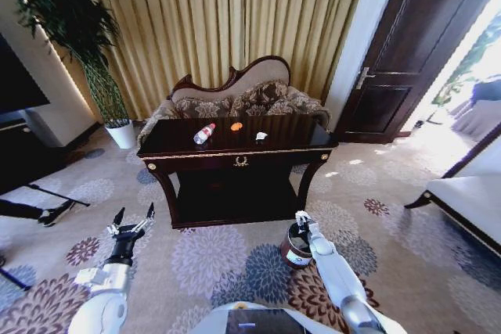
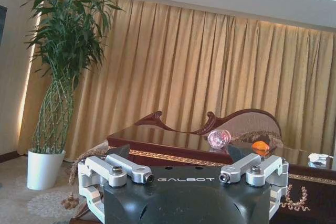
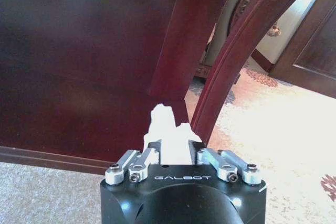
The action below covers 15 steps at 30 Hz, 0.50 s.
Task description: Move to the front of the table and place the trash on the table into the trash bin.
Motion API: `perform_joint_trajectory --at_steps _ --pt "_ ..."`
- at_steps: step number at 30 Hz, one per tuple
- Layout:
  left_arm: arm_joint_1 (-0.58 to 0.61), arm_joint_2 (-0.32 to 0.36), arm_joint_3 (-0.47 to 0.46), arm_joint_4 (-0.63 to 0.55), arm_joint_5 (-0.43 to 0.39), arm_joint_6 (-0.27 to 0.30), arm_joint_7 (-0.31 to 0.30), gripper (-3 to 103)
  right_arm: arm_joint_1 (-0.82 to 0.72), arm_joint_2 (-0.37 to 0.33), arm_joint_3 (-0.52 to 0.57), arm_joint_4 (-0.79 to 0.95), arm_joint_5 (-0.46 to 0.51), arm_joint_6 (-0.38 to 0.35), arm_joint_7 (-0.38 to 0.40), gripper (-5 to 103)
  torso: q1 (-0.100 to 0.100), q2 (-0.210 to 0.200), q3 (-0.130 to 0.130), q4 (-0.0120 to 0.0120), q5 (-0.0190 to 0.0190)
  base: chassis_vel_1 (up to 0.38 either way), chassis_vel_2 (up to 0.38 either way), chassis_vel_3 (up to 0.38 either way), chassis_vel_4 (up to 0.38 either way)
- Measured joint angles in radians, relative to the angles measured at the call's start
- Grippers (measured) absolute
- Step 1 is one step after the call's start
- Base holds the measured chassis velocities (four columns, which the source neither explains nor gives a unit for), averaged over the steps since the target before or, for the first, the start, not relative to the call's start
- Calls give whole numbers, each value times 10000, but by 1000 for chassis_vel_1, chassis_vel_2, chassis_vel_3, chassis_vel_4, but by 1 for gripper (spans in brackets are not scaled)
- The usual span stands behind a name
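Trash in hand: right gripper (image 3: 169,148) pinches a white scrap (image 3: 167,129) above the trash bin (image 1: 295,249); released off-centre, it could flutter onto the carpet (image 1: 211,263). Left gripper (image 1: 131,219) hangs spread

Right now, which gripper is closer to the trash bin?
Right. The right gripper hangs just above the trash bin's rim, shut on a white scrap. The left gripper is open, well off to the bin's left, over the carpet before the table.
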Motion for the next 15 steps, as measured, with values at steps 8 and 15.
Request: perform_joint_trajectory --at_steps 8,15 --pt "43 -38 -4 -12 -5 -69 46 100 -55 -32 33 89 -23 5 2 61 0 0 0 1 1 0 0 0 0" --pt "38 -35 -22 -25 -11 -93 57 100 -87 -122 49 106 -90 85 2 88 0 0 0 0 1 0 0 0 0"
